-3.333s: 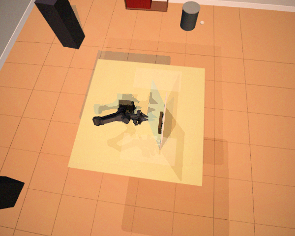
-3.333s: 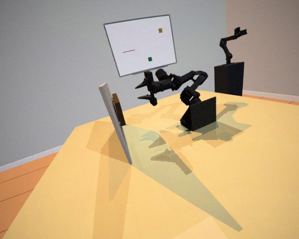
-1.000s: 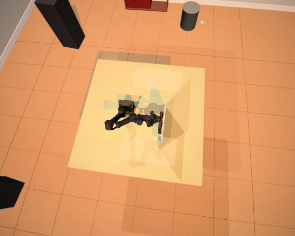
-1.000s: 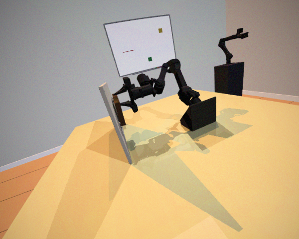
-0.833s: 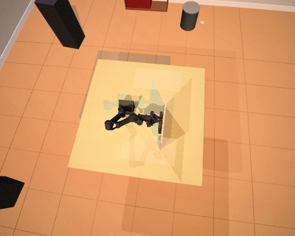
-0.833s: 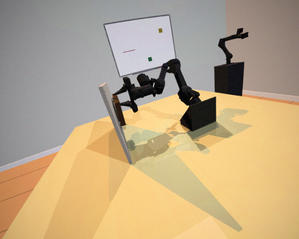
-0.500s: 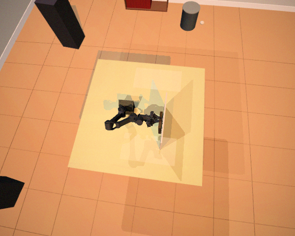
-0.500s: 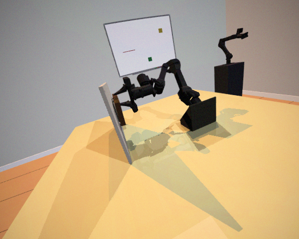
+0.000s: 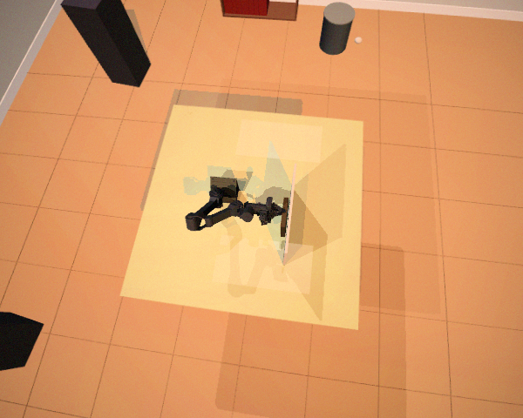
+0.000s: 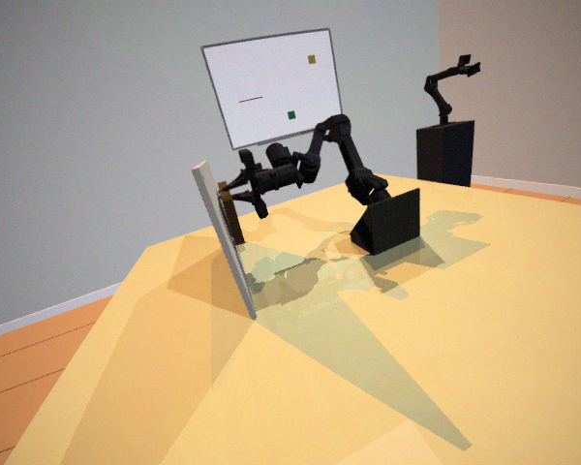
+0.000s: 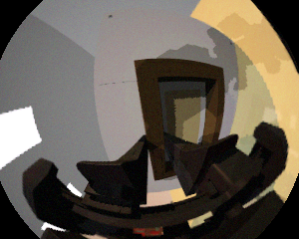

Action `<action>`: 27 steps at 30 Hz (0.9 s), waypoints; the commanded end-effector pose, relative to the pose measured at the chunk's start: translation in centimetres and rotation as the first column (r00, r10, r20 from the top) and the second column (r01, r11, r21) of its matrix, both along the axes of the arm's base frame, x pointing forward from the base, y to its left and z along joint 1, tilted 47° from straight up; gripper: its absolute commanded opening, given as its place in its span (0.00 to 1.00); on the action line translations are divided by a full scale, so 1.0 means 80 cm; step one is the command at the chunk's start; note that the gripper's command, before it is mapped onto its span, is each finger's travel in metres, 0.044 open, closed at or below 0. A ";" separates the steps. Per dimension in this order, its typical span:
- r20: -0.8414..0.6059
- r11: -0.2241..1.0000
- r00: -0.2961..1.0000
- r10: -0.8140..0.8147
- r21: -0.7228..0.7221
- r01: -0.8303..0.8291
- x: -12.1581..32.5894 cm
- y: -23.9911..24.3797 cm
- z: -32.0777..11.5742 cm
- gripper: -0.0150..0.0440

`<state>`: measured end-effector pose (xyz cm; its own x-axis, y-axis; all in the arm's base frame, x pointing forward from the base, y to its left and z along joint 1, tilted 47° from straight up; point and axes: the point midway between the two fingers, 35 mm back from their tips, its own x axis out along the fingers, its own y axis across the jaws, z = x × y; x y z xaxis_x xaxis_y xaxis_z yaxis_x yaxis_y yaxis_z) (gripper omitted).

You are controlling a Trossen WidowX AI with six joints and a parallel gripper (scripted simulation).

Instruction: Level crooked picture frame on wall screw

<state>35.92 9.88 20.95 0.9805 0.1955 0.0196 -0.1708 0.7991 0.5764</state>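
The brown wooden picture frame (image 9: pixel 283 225) (image 10: pixel 234 225) (image 11: pixel 151 100) hangs against the upright panel (image 9: pixel 287 243) (image 10: pixel 214 210) (image 11: pixel 115 100). In the wrist view, which is turned on its side, its rails stand aslant; fisheye bending leaves its exact tilt unclear. My gripper (image 9: pixel 283 210) (image 10: pixel 226 193) (image 11: pixel 153 135) is shut on the frame's upper rail, with one finger above the rail and the other in the opening. The fingertips are close together around the rail. The screw and the notched strip are hidden behind the frame.
The panel stands on the yellow table top (image 9: pixel 185 270) (image 10: pixel 505 325). The arm's dark base block (image 9: pixel 224 185) (image 10: pixel 395 220) stands behind the gripper. A whiteboard (image 10: pixel 276 65) and a second arm on a dark pedestal (image 10: pixel 443 155) are in the background.
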 end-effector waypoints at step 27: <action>0.000 1.000 1.000 0.004 0.005 -0.004 -0.001 0.005 0.003 0.25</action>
<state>35.90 9.96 21.04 0.9812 0.1923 0.0171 -0.1669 0.7999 0.5765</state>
